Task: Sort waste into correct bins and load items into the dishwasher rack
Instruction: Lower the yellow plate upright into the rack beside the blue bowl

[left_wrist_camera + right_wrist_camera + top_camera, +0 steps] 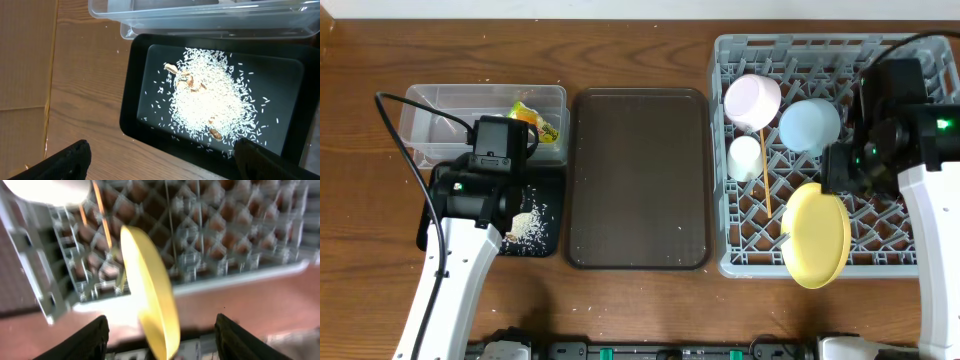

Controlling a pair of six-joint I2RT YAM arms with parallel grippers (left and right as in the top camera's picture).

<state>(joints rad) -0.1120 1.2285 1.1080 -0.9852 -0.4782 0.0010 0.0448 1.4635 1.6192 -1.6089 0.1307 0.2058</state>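
Observation:
White rice grains (207, 102) with a few brown bits lie heaped in the black tray (137, 90), next to the clear tub (440, 105), which holds the snack wrapper (536, 118). My left gripper (165, 169) hovers open over the tray's near edge, holding nothing. In the grey rack (738, 255) sit a white bowl (752, 100), a light blue bowl (809, 125), a small white cup (745, 157) and chopsticks (764, 185). The yellow plate (815, 235) stands on edge at the rack's front. My right gripper (161, 342) straddles the plate (150, 280), open, with gaps on both sides.
A large dark brown serving tray (638, 180) lies between the bins and the rack, with a few stray grains on it. The plate's lower rim overhangs the rack's front wall towards the table edge. Cables run above both arms.

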